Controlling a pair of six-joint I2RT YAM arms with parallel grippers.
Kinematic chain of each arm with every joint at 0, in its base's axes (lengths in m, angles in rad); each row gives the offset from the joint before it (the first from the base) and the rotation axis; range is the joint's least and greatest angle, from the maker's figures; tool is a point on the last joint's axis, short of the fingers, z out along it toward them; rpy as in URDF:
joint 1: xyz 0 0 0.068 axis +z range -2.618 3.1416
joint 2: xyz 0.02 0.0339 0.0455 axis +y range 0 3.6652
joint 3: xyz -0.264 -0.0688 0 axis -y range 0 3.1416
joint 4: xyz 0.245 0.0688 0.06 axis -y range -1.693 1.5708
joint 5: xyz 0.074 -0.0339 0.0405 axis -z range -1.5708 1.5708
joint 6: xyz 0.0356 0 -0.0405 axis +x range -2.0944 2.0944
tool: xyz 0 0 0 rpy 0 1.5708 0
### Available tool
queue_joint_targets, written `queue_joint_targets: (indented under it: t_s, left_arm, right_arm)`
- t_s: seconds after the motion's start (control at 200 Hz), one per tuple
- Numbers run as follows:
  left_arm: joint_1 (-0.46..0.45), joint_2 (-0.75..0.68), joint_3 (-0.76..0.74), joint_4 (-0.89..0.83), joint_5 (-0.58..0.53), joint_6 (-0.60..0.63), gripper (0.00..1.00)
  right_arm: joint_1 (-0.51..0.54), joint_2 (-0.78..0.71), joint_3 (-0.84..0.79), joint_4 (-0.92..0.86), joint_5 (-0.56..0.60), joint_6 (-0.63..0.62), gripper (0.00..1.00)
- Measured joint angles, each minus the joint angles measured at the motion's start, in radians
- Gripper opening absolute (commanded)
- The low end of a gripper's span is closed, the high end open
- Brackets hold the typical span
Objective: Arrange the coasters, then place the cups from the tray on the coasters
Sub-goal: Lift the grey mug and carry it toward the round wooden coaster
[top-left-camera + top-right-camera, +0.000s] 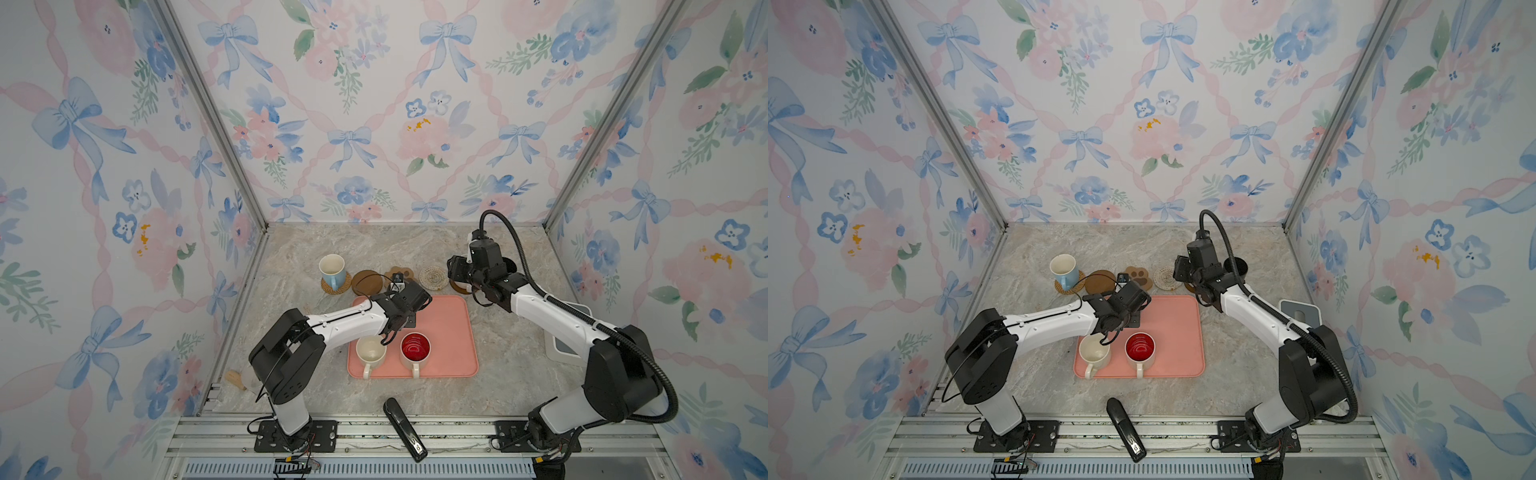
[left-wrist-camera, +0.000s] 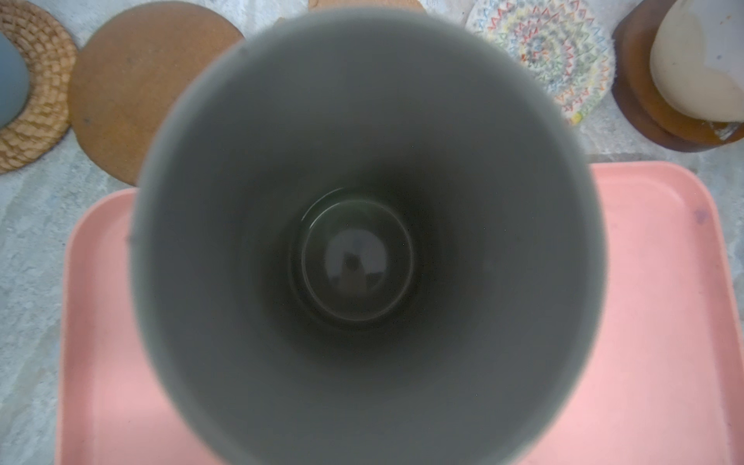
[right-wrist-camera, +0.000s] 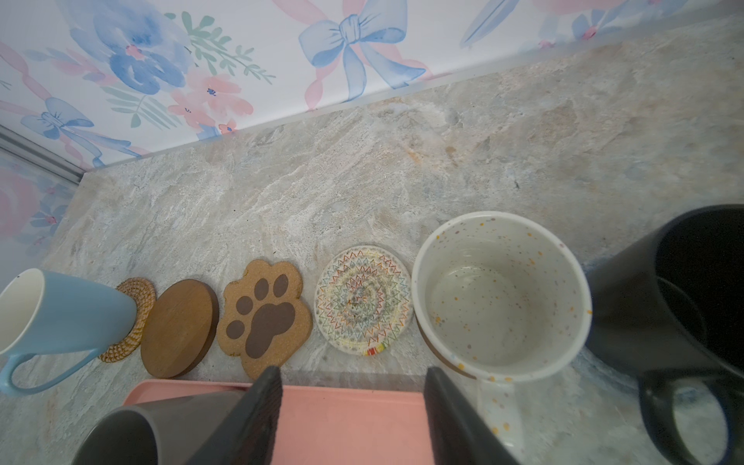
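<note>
Tabletop (image 3: 362,181), speckled cup (image 3: 501,294) beside right fingers (image 3: 257,422)

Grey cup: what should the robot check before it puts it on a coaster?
1. Left claw gripping the grey cup: ok; the cup fills the left wrist view and the claw is closed on it.
2. Bare coaster nearby: ok; brown round coaster, paw coaster and crochet coaster are all free.
3. Right claw out of the way: ok; open, empty, by the speckled cup.
4. Cream cup and red-inside cup upright on the tray: ok.
5. Light blue cup sitting on its rattan coaster: ok.
</note>
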Motion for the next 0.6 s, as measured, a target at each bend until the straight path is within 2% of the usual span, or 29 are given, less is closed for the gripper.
queue_joint_targets:
  t_s: [0.6]
  left_arm:
    - [0.008,-0.024,0.022,-0.031,-0.087,0.051,0.00]
  right_arm:
    - [0.000,0.000,0.000,0.000,-0.019,0.006,0.58]
